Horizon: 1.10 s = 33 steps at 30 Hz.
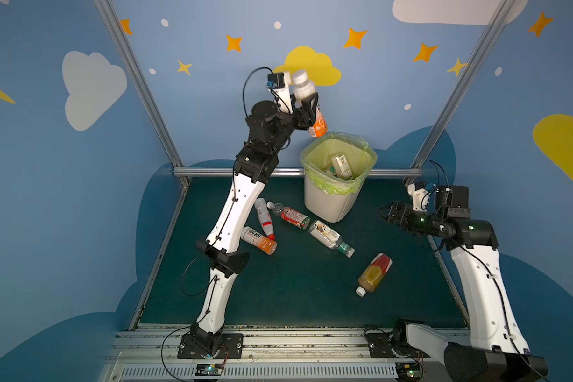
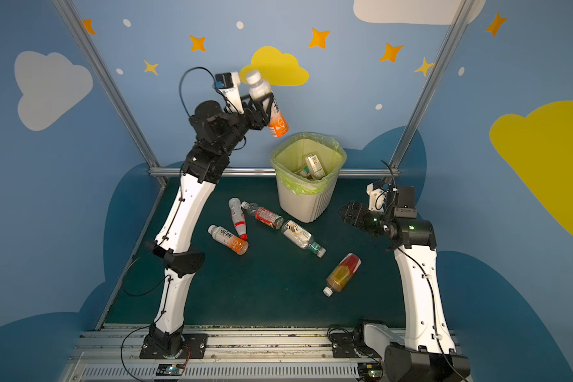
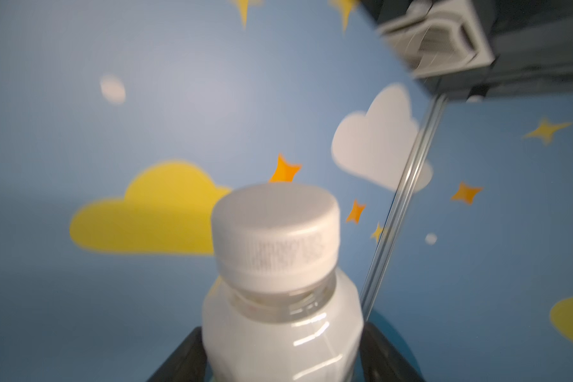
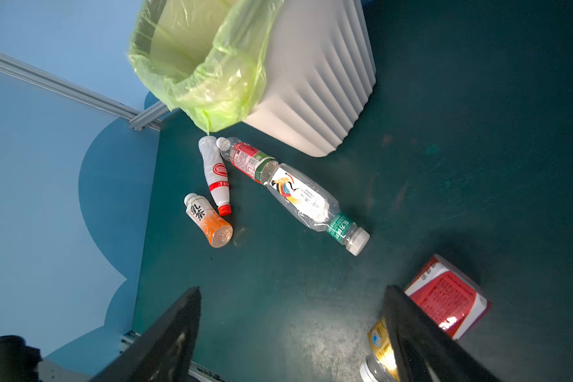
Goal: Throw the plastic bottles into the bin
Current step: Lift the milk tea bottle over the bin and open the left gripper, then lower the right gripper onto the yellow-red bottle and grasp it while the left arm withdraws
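Note:
My left gripper (image 1: 308, 106) is raised high, just left of and above the bin (image 1: 321, 201). A milky bottle with a white cap and orange base (image 1: 306, 89) stands between its jaws. In the left wrist view this bottle (image 3: 278, 314) is blurred, and the fingers press against its sides with no gaps. Several plastic bottles lie on the green table: an orange one (image 1: 258, 240), a red-capped white one (image 1: 264, 218), a red-labelled one (image 1: 290, 215), a clear one (image 1: 329, 238) and a brown one (image 1: 374, 273). My right gripper (image 1: 382, 211) hovers open and empty right of the bin.
The bin's yellow-green bag holds other bottles (image 1: 341, 167). A metal rail (image 1: 232, 171) runs behind the table, with slanted frame posts (image 1: 139, 82) at both back corners. The right arm's base link (image 1: 424, 337) lies along the front edge.

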Motion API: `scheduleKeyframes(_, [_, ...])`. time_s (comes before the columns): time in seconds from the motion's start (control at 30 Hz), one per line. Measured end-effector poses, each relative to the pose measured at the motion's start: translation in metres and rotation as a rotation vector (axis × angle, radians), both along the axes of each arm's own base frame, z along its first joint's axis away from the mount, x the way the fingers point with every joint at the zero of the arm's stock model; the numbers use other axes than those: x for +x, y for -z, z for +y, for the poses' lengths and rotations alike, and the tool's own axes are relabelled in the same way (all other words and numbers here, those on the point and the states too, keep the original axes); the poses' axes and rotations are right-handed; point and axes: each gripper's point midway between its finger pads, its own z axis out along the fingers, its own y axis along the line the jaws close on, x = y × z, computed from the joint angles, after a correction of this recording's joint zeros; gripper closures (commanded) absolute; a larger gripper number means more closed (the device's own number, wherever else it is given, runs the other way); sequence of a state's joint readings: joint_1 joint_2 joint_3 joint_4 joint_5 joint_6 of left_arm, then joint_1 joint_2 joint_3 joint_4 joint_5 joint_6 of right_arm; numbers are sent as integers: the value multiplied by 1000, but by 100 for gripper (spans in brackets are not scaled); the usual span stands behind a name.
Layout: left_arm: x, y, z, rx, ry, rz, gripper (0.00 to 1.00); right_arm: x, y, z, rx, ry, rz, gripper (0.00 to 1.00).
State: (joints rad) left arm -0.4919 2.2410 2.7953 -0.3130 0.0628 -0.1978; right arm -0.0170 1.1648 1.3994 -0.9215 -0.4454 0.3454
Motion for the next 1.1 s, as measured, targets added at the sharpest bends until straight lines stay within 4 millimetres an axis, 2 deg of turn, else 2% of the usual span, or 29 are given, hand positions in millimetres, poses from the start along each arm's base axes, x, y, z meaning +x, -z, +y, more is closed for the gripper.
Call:
scheduleKeyframes(0.03, [15, 39, -7, 35, 5, 90, 0, 3, 0, 0, 5, 4, 4, 13])
scheduleKeyframes(0.13, [33, 125, -24, 115, 36, 290, 0, 7, 5, 1, 12, 12, 26, 13])
scheduleKeyframes(0.2, [31, 148, -32, 145, 61, 354, 0, 9, 8, 1, 18, 17, 37, 13])
scheduleKeyframes(0.27, [24, 141, -39, 150, 84, 353, 0, 9, 8, 2, 20, 22, 40, 13])
scheduleKeyframes(0.43, [-16, 69, -38, 114, 138, 236, 0, 9, 9, -1, 4, 41, 39, 13])
scheduleKeyframes(0.57, [-52, 29, -24, 106, 155, 189, 0, 3, 20, -6, -10, 67, 63, 13])
scheduleKeyframes(0.67, [-69, 23, -10, 127, 150, 207, 0, -8, 38, -9, -17, 88, 107, 13])
scheduleKeyframes(0.73, [-74, 34, -3, 159, 144, 256, 0, -18, 54, -11, -22, 102, 144, 13])
scheduleKeyframes(0.8, [-76, 62, 2, 216, 137, 348, 0, -30, 72, -12, -25, 117, 189, 13])
scheduleKeyframes(0.87, [-79, 103, 7, 288, 134, 467, 0, -42, 91, -14, -25, 134, 241, 13])
scheduleKeyframes(1.0, [-98, 208, 23, 455, 123, 753, 0, -64, 129, -16, -17, 172, 347, 13])
scheduleKeyframes(1.1, [-127, 277, 44, 554, 106, 934, 0, -77, 153, -16, -6, 194, 421, 13])
